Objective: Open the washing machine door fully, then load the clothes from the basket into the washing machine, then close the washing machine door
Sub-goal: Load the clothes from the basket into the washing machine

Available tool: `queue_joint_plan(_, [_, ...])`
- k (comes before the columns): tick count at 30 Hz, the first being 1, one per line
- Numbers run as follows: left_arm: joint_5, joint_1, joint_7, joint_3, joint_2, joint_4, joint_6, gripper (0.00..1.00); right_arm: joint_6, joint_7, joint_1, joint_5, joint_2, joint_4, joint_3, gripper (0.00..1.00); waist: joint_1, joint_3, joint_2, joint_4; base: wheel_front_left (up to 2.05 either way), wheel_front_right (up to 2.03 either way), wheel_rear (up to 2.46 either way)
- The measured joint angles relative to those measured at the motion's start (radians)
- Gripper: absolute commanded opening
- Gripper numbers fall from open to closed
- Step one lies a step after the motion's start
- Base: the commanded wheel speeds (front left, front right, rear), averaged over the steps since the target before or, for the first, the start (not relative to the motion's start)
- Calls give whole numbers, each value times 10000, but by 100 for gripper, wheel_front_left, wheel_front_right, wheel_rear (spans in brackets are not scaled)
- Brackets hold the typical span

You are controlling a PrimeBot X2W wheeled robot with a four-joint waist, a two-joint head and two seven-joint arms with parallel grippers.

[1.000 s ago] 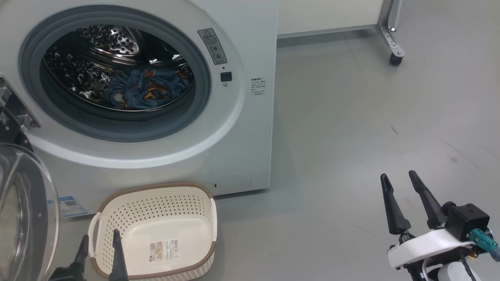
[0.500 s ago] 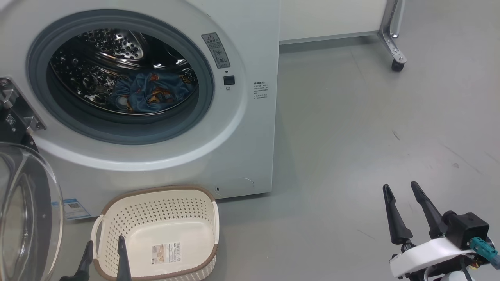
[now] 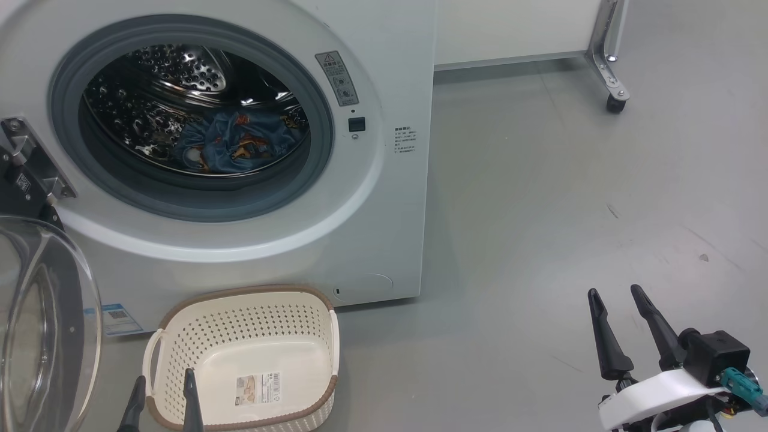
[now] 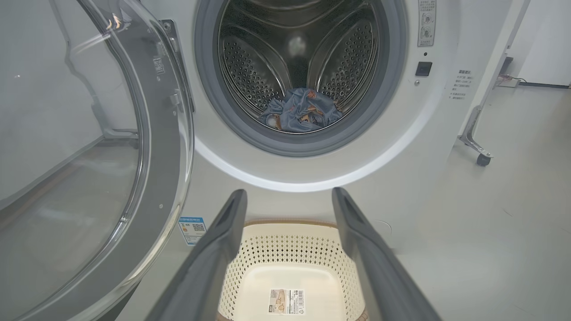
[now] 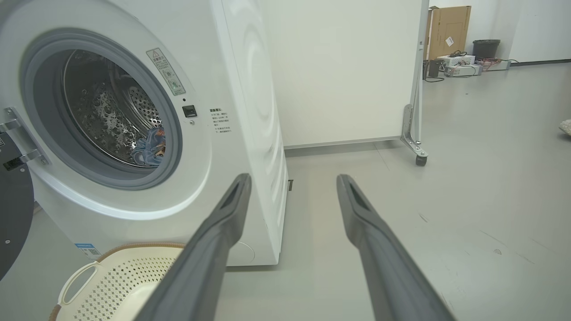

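Clothes [image 3: 240, 141] seen bunched at bottom of drum [image 3: 174, 66] inside washing machine [image 3: 372, 240] — washing machine door [image 3: 36, 324] swung wide at left. Basket [image 3: 240, 312] set on floor [image 3: 540, 210] just before machine, only sticker [image 3: 259, 382] seen inside. Left gripper [image 3: 165, 377] spread open over basket's near rim, nothing gripped — right gripper [image 3: 615, 291] likewise open, well apart over floor.

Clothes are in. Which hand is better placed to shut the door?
Probably left: the left hand hangs open beside the wide-open washing machine door; the right hand is far off.
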Motion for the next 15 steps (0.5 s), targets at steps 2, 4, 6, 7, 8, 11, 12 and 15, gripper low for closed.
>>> queue_joint_plan(2, [0, 32, 0, -13, 0, -50, 0, 100, 0, 0, 0, 0, 2, 0, 0, 100, 0, 8, 0, 9, 0, 0, 0])
queue_joint_plan(4, [0, 74, 0, -33, 2, -111, 4, 100, 0, 0, 0, 0, 2, 0, 0, 100, 0, 19, 0, 19, 0, 0, 0])
queue_joint_plan(6, [0, 118, 0, -46, 2, -155, 33, 100, 0, 0, 0, 0, 2, 0, 2, 100, 0, 32, 0, 28, 0, 0, 0])
queue_joint_plan(7, [0, 130, 0, -54, 2, -174, 58, 100, 0, 0, 0, 0, 2, 0, 2, 100, 0, 40, 0, 32, 0, 0, 0])
queue_joint_plan(8, [0, 141, 0, -61, 2, -196, 58, 100, 0, 0, 0, 0, 2, 0, 2, 100, 0, 49, 0, 35, 0, 0, 0])
queue_joint_plan(11, [0, 149, 0, -88, 4, -251, 63, 100, 0, 0, 0, 0, 2, 0, 4, 100, 0, 78, 0, 45, 0, 0, 0])
queue_joint_plan(12, [0, 150, 0, -96, 4, -280, 84, 100, 0, 0, 0, 0, 2, 0, 4, 100, 0, 89, 0, 48, 0, 0, 0])
queue_joint_plan(15, [0, 152, 0, -102, 4, -362, 86, 100, 0, 0, 0, 0, 2, 0, 4, 100, 0, 126, 0, 59, 0, 0, 0])
